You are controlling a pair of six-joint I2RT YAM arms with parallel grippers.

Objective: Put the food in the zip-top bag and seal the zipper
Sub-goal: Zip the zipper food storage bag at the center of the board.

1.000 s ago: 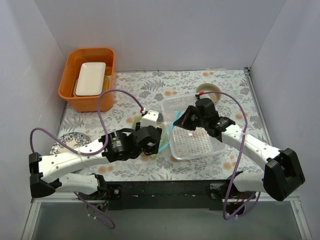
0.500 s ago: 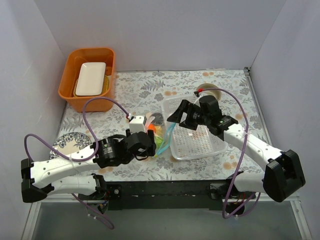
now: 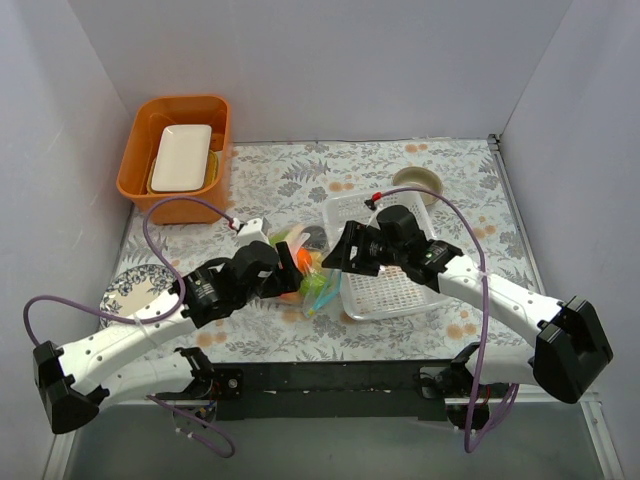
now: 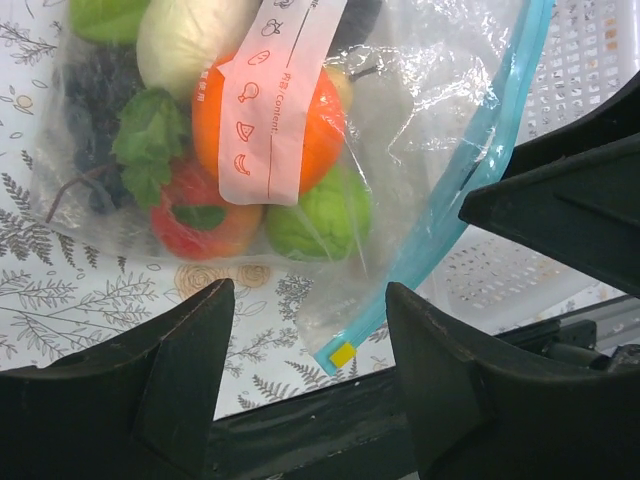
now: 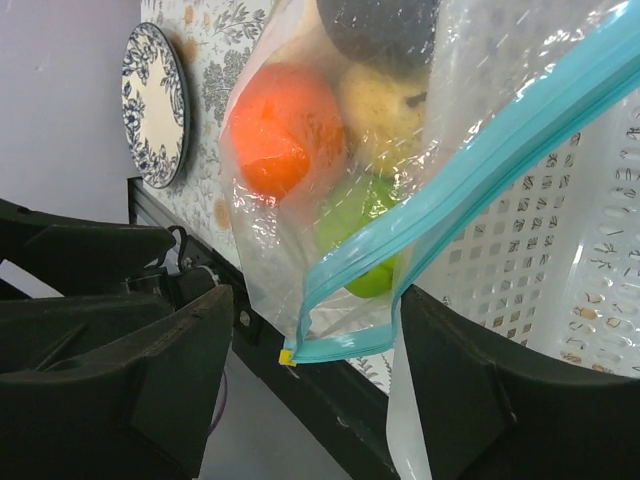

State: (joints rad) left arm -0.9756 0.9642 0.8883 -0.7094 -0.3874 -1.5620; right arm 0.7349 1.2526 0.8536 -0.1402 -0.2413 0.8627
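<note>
Left hand (image 4: pixel 305 350) has shifted leftward; zip-top bag's (image 4: pixel 400 110) pink label (image 4: pixel 285 95) perhaps reads "Content"

Clear crinkly plastic bag (image 4: pixel 440 90), perforated plastic basket (image 4: pixel 590 60)

The zip-top bag (image 4: pixel 440 90) bears a pink label (image 4: pixel 280 100) with orange food icons (its small print is unreadable).
</note>
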